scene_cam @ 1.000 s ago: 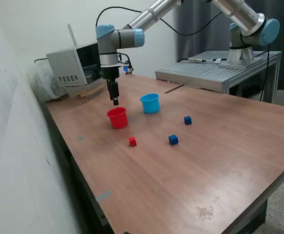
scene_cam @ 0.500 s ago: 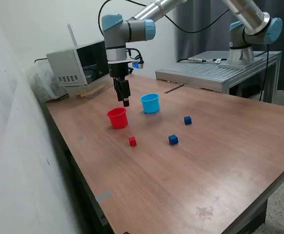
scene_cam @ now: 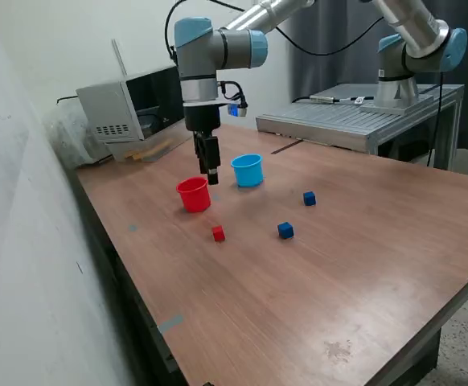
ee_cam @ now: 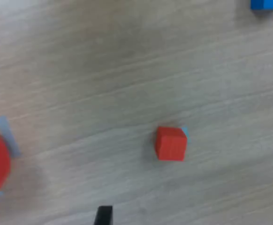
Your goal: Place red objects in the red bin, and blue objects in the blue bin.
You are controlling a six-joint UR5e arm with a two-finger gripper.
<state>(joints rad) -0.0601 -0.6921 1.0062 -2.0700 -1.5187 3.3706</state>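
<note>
Since a second ago your pincer [scene_cam: 213, 178] has swung from behind the small bright red plastic cup [scene_cam: 193, 195] toward the tiny solid red cube [scene_cam: 218, 233] on the wooden counter [scene_cam: 363, 241]. Jaws look parted, empty. Descend off-centre and you'll nudge the cube or clip the cup.

Arm reaches in from exterior view's right, wrist vertical; gripper [scene_cam: 213, 179] points straight down, above tabletop, holding nothing visible.
</note>
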